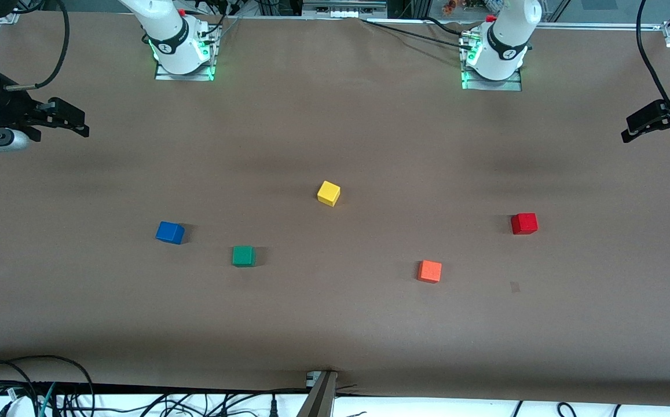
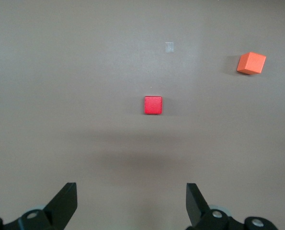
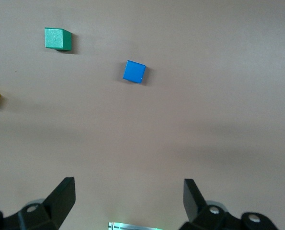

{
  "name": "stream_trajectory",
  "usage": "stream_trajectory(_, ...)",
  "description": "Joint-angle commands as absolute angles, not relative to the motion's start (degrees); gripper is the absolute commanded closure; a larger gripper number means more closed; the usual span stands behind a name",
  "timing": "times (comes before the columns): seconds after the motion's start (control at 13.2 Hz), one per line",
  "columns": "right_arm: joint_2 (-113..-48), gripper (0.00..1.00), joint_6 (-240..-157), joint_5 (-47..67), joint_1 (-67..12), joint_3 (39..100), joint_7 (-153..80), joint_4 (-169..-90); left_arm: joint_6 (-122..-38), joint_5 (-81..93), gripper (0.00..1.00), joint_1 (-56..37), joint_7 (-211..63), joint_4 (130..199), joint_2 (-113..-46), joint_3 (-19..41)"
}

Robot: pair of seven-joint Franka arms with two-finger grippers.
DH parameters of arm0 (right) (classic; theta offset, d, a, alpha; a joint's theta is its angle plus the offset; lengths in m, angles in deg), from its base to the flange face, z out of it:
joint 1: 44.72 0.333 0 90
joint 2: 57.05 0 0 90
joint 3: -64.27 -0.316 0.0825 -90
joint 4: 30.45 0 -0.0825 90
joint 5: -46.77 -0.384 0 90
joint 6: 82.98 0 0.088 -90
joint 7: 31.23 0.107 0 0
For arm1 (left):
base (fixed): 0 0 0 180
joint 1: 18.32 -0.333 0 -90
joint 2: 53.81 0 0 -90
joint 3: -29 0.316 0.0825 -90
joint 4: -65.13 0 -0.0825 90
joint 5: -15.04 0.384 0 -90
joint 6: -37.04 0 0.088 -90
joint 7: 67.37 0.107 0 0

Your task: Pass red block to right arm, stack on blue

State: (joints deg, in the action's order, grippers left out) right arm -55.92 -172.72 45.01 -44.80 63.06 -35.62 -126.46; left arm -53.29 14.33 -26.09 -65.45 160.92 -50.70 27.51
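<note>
The red block (image 1: 524,223) lies on the brown table toward the left arm's end; it also shows in the left wrist view (image 2: 153,105). The blue cube (image 1: 169,232) lies toward the right arm's end and shows in the right wrist view (image 3: 134,71). My left gripper (image 1: 630,130) hangs open and empty above the table's edge at the left arm's end, apart from the red block (image 2: 131,201). My right gripper (image 1: 83,126) (image 3: 129,196) hangs open and empty above the table's edge at the right arm's end, apart from the blue cube.
A yellow cube (image 1: 328,193) lies mid-table. A green cube (image 1: 243,255) lies beside the blue one, nearer the camera. An orange cube (image 1: 429,271) lies nearer the camera than the red block. A small pale mark (image 1: 515,286) is on the table. Cables run along the table's near edge.
</note>
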Motion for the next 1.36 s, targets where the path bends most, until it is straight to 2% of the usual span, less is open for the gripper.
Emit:
stream_trajectory(0.0, -55.5, 0.0, -172.7, 45.3, -45.0, 62.9, -35.4, -126.9, -51.6, 13.8, 0.0, -26.8, -64.1, 160.4, -50.2, 27.1)
stream_trajectory(0.99, -55.6, 0.0, -172.4, 45.1, -45.0, 63.0, -35.3, -126.9, -51.6, 13.4, 0.0, -27.1, -64.6, 161.0, -50.3, 27.2)
stream_trajectory(1.29, -55.5, 0.0, -172.1, 45.1, -44.9, 62.9, -35.3, -126.9, -53.1, 14.0, 0.0, -27.1, -65.0, 163.2, -51.3, 27.2)
